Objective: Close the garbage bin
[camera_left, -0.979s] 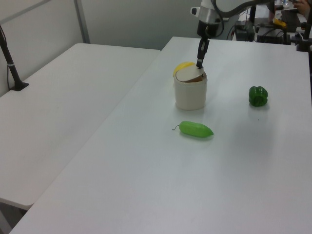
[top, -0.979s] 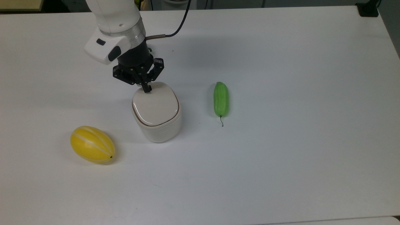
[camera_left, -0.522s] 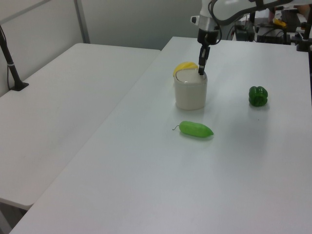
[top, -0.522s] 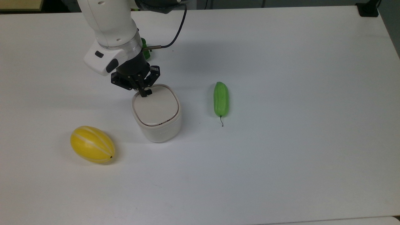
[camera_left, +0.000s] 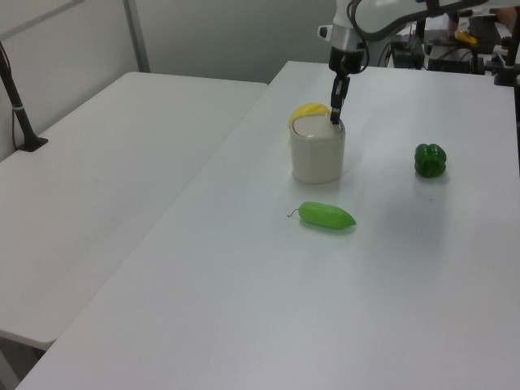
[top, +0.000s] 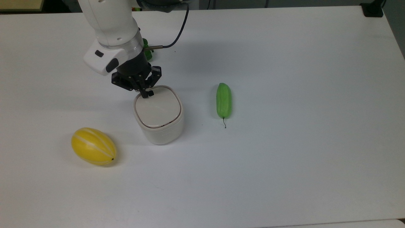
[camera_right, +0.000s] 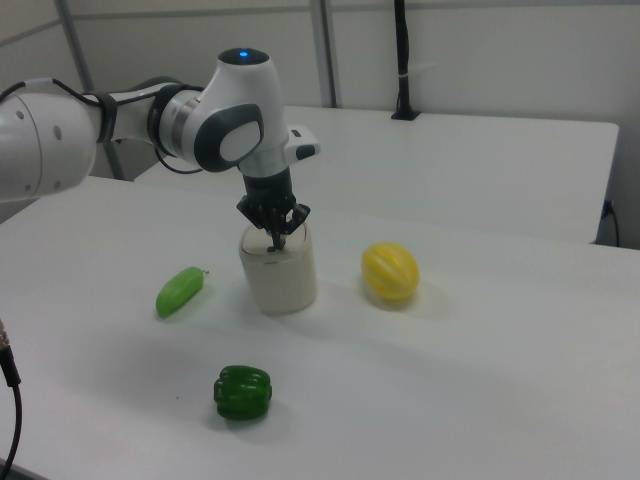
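The garbage bin is a small cream-white rounded-square tub on the white table. Its flat beige lid lies level in the rim. My gripper points straight down with its black fingers shut together. The tips rest on the lid's edge at the top view's upper left corner of the bin. Nothing is held between the fingers.
A yellow melon lies at the top view's left of the bin, a green cucumber at its right. A green bell pepper sits behind the arm. A second white table stands alongside.
The lid was tilted up a second ago and has come down flat into the rim. My gripper went down with it and has barely moved in the last half second.
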Controlling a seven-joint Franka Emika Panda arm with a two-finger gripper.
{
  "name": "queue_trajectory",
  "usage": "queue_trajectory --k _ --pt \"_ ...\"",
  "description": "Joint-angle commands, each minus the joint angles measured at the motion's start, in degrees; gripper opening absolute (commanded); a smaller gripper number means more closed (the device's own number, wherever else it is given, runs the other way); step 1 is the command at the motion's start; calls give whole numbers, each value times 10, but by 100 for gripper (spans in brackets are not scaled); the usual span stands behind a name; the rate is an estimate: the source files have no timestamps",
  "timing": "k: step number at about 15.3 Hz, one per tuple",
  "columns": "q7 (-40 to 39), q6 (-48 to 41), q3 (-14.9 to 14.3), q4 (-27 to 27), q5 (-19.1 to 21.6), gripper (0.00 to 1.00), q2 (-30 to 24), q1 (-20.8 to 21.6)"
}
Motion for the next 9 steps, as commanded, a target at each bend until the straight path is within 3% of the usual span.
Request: queue_trajectory --k 1,7,8,9 --pt "54 -51 -5 -5 -11 0 -52 -7" --pt "56 -197 -5 -6 -28 21 -136 -60" --pt "56 -216 -6 -6 -28 30 -145 -68" --pt "56 -231 -6 -7 -30 57 -152 -75"
